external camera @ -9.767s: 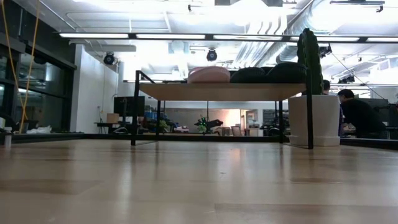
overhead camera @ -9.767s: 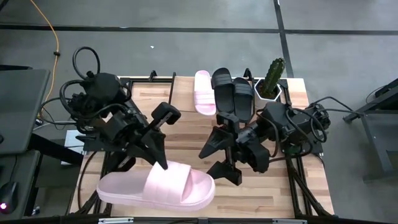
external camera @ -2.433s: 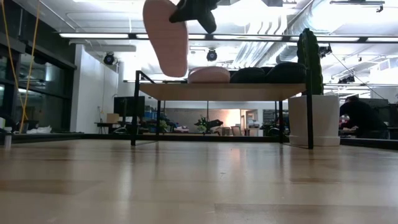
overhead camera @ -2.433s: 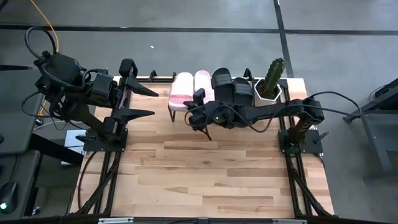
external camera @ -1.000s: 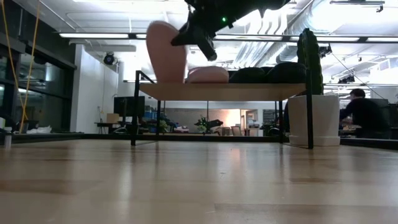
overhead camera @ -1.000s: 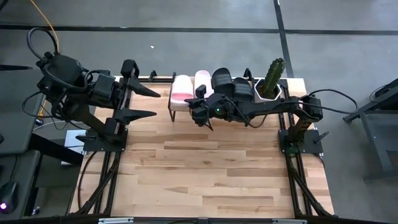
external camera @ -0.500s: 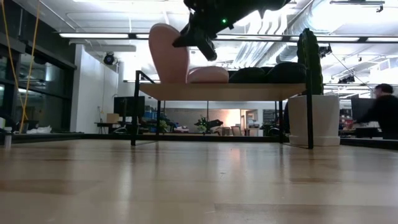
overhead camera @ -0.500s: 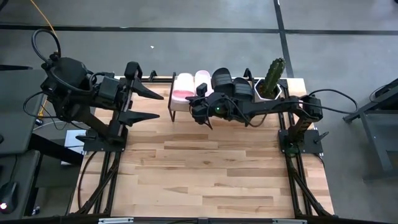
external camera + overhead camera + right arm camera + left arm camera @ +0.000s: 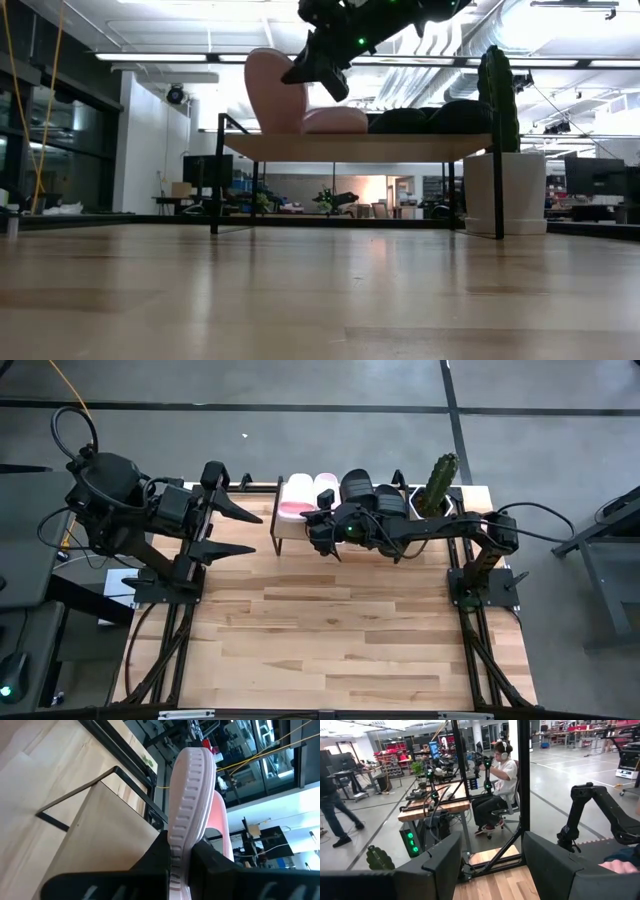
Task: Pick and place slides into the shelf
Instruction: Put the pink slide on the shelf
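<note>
Item: last pale pink slide (image 9: 275, 92), stood on edge over the shelf's (image 9: 355, 146) left end, beside its pink mate (image 9: 335, 120) and the two black slides (image 9: 375, 500); right claw (image 9: 180, 851) clenched on its sole rim. Left claw (image 9: 235, 530) released, idle at the surface's (image 9: 340, 630) left. Risk: let go upright, it would probably topple off the open end. A second earlier it hung slightly higher and farther from the mate.

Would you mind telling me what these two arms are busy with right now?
The right gripper is shut on a pink slide, holding it tilted on edge over the left end of the shelf. Another pink slide and two black slides already sit on top. The left gripper waits open at the table's left side.
</note>
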Action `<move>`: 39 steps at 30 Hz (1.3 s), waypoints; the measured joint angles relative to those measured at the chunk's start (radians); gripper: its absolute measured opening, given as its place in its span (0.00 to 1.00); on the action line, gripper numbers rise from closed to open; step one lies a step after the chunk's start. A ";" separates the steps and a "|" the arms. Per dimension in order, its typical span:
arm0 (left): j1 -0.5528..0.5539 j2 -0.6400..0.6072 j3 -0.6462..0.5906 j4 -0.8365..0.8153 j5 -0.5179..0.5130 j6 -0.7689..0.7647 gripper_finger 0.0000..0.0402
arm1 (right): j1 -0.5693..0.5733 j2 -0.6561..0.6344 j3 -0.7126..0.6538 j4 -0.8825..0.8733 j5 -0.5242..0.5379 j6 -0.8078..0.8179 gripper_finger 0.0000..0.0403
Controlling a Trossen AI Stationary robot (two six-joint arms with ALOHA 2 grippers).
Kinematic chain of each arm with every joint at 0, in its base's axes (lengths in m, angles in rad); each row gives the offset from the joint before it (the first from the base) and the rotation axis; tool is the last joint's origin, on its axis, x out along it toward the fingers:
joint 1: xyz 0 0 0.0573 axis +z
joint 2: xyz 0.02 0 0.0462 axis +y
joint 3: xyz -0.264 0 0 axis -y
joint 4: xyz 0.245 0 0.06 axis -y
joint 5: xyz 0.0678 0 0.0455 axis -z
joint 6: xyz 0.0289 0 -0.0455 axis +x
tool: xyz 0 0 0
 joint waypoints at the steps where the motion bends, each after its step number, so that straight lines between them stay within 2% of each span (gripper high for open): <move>1: 0.000 0.000 0.000 0.000 0.000 0.000 0.50 | 0.002 0.000 0.000 0.000 0.000 0.005 0.01; 12: 0.000 0.000 0.000 0.000 0.000 -0.001 0.50 | 0.001 0.000 0.000 -0.016 -0.027 0.040 0.07; 19: 0.000 0.000 0.000 0.000 0.000 -0.001 0.50 | 0.002 0.000 0.000 -0.031 -0.098 0.074 0.07; 34: 0.000 0.017 -0.010 0.011 0.000 -0.001 0.50 | 0.001 0.001 -0.001 -0.030 -0.071 0.092 0.09; 39: 0.000 0.023 -0.010 0.013 0.024 -0.001 0.50 | -0.002 0.001 -0.001 -0.030 -0.072 0.112 0.15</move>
